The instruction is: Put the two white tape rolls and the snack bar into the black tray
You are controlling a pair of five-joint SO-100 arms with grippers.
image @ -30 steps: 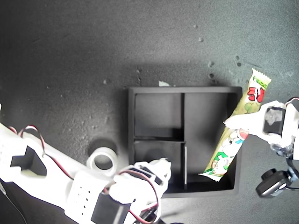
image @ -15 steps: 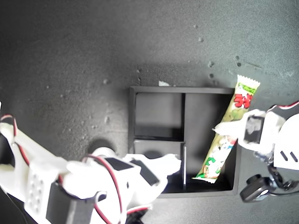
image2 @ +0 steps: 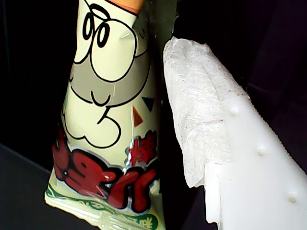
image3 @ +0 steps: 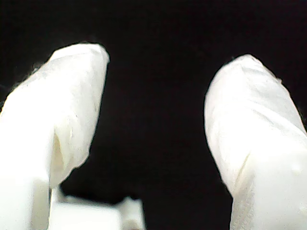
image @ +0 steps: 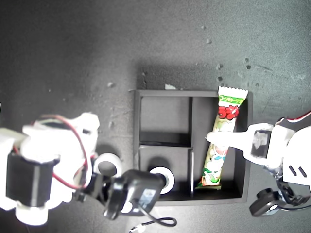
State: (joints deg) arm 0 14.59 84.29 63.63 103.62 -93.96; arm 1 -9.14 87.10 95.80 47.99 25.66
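The black tray (image: 136, 121) lies mid-table in the exterior view. The snack bar (image: 222, 136) stands slanted in the tray's long compartment on the exterior view's right, with one crimped end over the far rim. My first gripper (image: 217, 138) is shut on the snack bar (image2: 108, 120); one padded finger (image2: 196, 110) shows beside the wrapper. One white tape roll (image: 164, 178) sits in the tray's near small compartment. A second tape roll (image: 108, 164) lies on the mat just off the tray, on the exterior view's left. My second gripper (image3: 153, 76) is open over blackness; the exterior view hides its fingers.
The second arm (image: 48, 165) and its black camera (image: 135, 192) with a loose cable cover the mat near the outside roll. The tray's far small compartment (image: 165, 119) holds nothing. Dark speckled mat (image: 97, 58) surrounds the tray.
The snack bar went toward the exterior view's left with my first gripper and now stands straighter in the long compartment. The second arm drew back, uncovering a roll in the tray.
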